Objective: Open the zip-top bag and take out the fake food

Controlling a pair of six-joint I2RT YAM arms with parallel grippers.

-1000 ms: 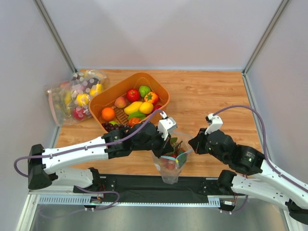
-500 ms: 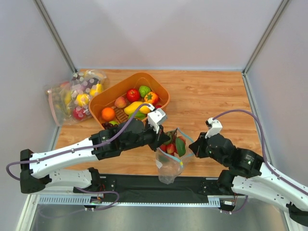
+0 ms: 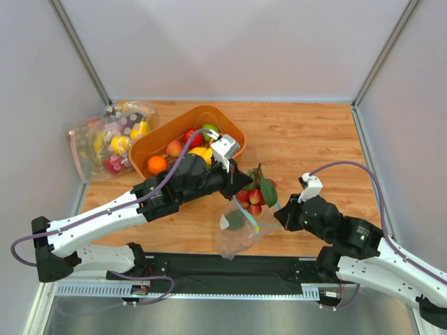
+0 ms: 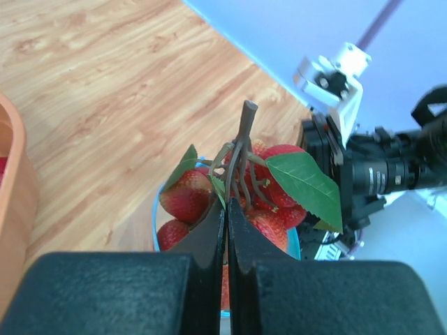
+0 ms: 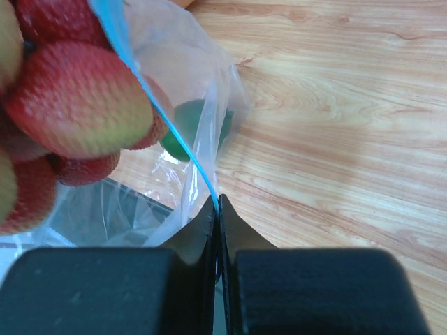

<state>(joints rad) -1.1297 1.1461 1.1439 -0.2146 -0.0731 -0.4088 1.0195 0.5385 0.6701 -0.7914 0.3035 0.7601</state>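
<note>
Red, pebbled plastic berries form one cluster with two smooth green leaves on a brown stem; the left gripper is clamped shut on that stem, holding the cluster at the mouth of the bag. The right gripper pinches the crinkly clear bag's blue zip strip, and one dark green fruit lies inside the bag on the wooden table.
</note>
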